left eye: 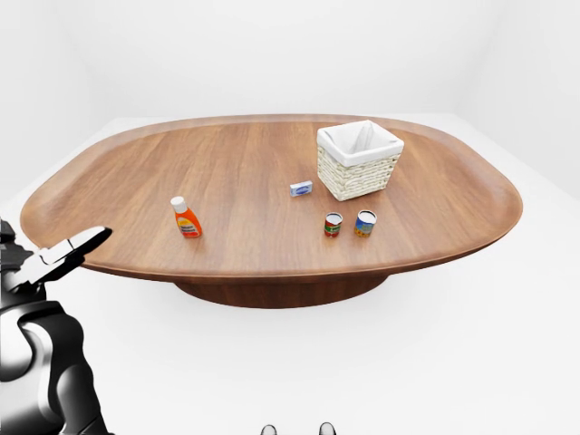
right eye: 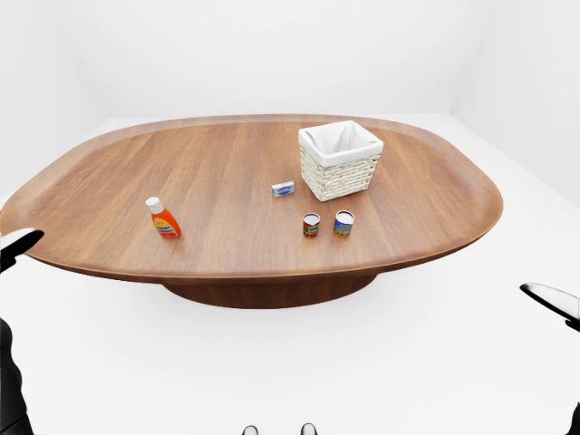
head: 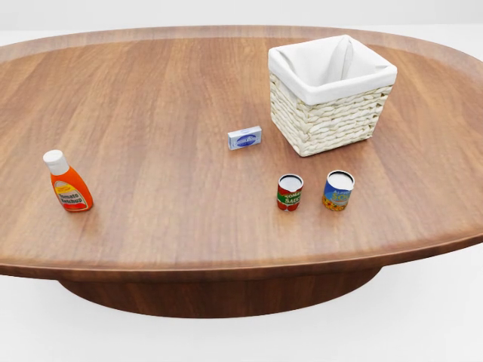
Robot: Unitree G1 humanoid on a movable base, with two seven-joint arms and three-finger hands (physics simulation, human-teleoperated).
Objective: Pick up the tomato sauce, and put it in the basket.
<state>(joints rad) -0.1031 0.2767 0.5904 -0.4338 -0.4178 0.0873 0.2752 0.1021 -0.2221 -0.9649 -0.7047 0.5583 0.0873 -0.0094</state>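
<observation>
Oval wooden table (right eye: pixel 227 181) in a white room, seen from above its near edge.

A white-lined wicker basket (right eye: pixel 341 159) stands right of centre, with a small blue-and-white box (right eye: pixel 283 188) just to its left. Below the basket two cans stand side by side: the red tomato sauce can (right eye: pixel 311 225) and a blue can (right eye: pixel 343 223). An orange ketchup bottle (right eye: pixel 163 218) stands well apart at the left. A tip of the left hand (right eye: pixel 18 245) shows at the left edge, a tip of the right hand (right eye: pixel 551 301) at the right edge.
</observation>
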